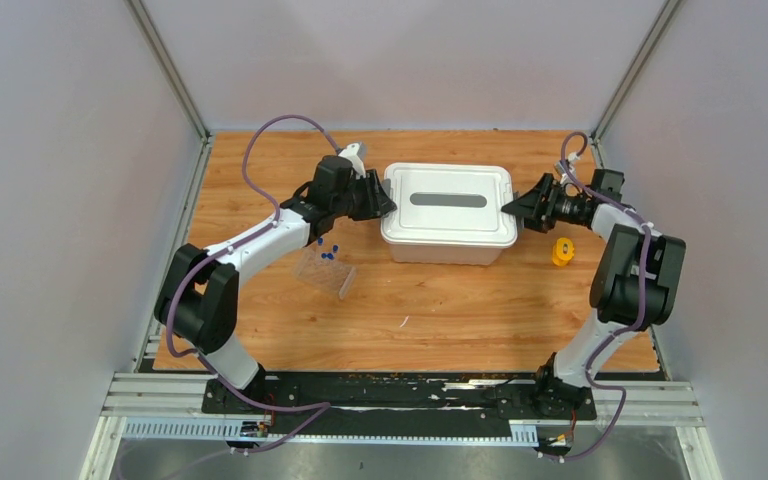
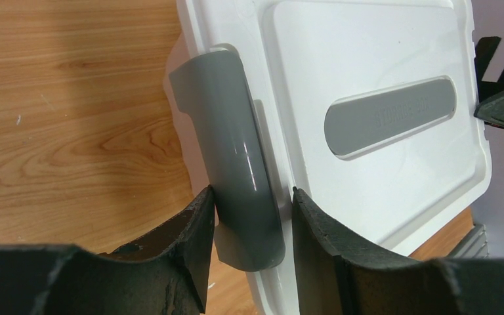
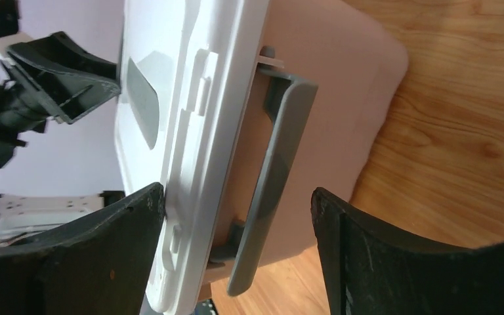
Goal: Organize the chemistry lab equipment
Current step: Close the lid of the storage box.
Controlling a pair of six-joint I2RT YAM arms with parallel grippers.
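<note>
Two robot arms flank a closed pink bin (image 3: 341,98) on a wooden table (image 1: 440,310) with lab equipment left to be put in order. The left gripper (image 2: 252,200) appears clamped on the near grey latch (image 2: 236,144) at its end of the white lid (image 2: 367,39): one pad presses the latch's outer face and the other sits tight at the lid's rim. Across the bin, the right gripper (image 3: 237,191) stands with its jaws wide apart, straddling the lid's edge and the far grey latch (image 3: 282,157) without touching either. The only equipment in view is the clear tube rack (image 1: 326,268), which lies on the table below the left gripper, close beside that arm's forearm. The tiny blue-capped tubes (image 1: 328,251) sit at the rack's end nearer that gripper. A small orange object (image 1: 562,251) rests just beside the right gripper, toward its arm. Whether other pieces are inside the bin cannot be told. The rack looks light, stiff and smooth-walled, so it would likely slide under a glancing touch. A pinch across its narrow width, low on the side walls, seems the surest hold. The tubes look loose enough to spill if the rack tips, so it should probably travel level. The lid is likely light but springy, and would lift most evenly from both latched ends at once.
</note>
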